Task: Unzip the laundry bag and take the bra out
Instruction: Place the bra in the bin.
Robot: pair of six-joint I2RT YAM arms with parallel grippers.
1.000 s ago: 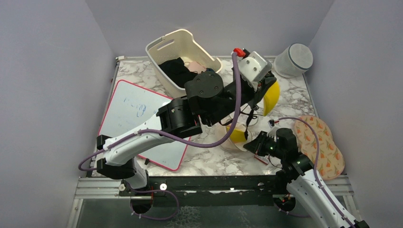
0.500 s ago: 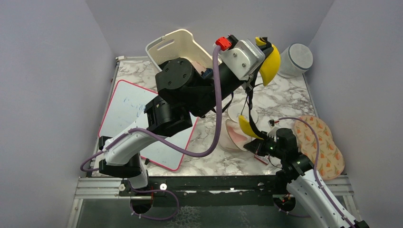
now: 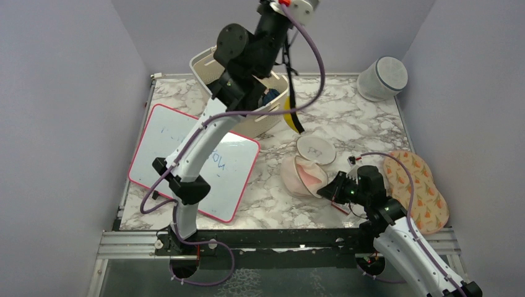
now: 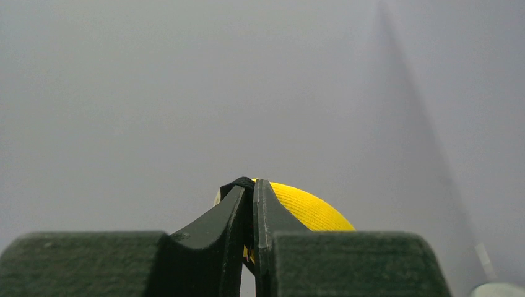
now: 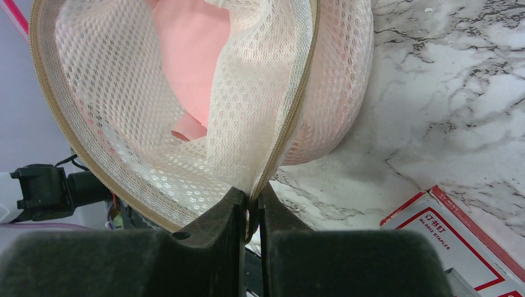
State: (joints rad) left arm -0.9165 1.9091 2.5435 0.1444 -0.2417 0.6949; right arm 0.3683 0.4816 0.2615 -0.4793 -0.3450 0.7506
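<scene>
1. The left claw (image 4: 254, 207) is shut tight. It pinches the black edge of the bra (image 4: 309, 213), and a yellow cup shows just behind the fingers.
2. The right claw (image 5: 251, 210) is shut too. It pinches the zip edge of the bag (image 5: 186, 105) and holds the bag in place.
3. A second ago the left arm was already high over the bag, and part of the bra was down in the bag's open mouth. Now the arm has gone up farther. The claw is off the top of the overhead view.
4. The bra (image 3: 290, 116) now hangs in the air by a black strap. It is over the far part of the worktop, just beside the basket (image 3: 213, 62), and well apart from the bag.
5. The bag (image 3: 303, 176) lies open near the near edge, a bit right of the middle. Its round top is flopped back. Inside I see only a pink piece of clothing and no yellow.
6. So I think the zip is done and the bra is out. The job looks almost finished, and what is left is to put the bra down somewhere.
7. The claw holds only a thin edge, so the bra could slip.
8. Farther out, a whiteboard (image 3: 192, 161) lies by the left edge. A grey tub (image 3: 384, 77) stands in the far right corner. A spotted pad (image 3: 427, 192) lies by the right edge.
</scene>
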